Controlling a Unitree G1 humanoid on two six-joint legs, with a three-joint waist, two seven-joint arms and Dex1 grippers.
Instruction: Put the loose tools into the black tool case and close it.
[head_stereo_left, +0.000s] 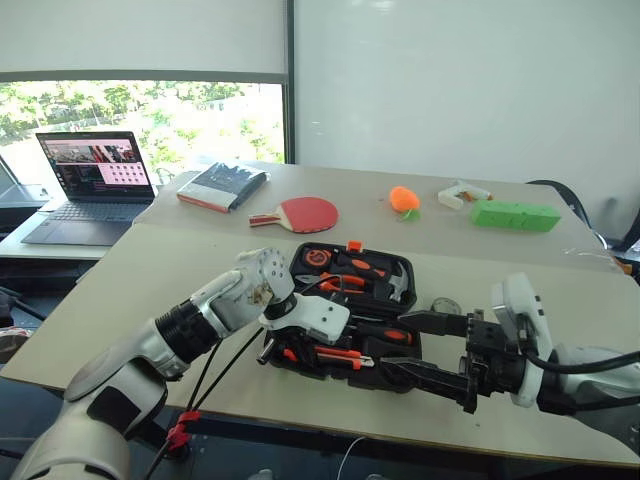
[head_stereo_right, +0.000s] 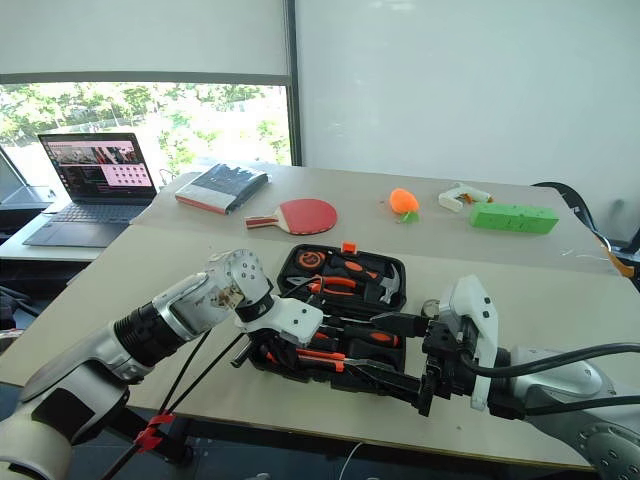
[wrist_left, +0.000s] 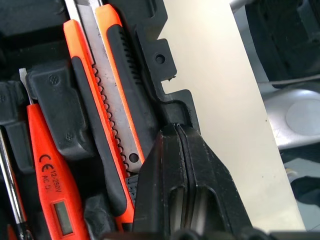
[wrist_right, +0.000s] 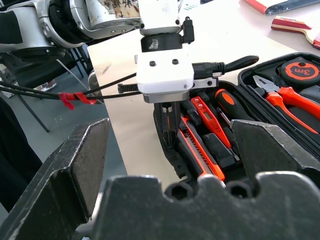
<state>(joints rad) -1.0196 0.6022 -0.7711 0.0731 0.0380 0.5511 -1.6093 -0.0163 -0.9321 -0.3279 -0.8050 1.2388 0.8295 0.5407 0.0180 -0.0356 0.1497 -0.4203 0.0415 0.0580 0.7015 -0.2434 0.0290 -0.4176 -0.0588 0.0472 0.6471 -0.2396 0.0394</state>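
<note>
Black plastic tool case (head_stereo_left: 352, 312) is lying open at the table's near edge, so both arms are reaching it. Left gripper (wrist_right: 169, 131), fingers pressed together and holding nothing, is pushing down beside the black-and-orange utility knife (wrist_left: 107, 95). Right gripper (head_stereo_left: 425, 347), wide open and empty, is waiting at three o'clock. Slim orange screwdriver (wrist_left: 50, 185) is reading "CE 12-250V AC"; the tape measure (wrist_right: 301, 71), "3m".

Open laptop (head_stereo_left: 92, 185) sits off at ten o'clock on a side desk. On the table (head_stereo_left: 180, 262): book (head_stereo_left: 222, 186) at eleven, red paddle (head_stereo_left: 300, 213) at twelve, orange thing (head_stereo_left: 404, 199), green block (head_stereo_left: 514, 214) at one-ish.
</note>
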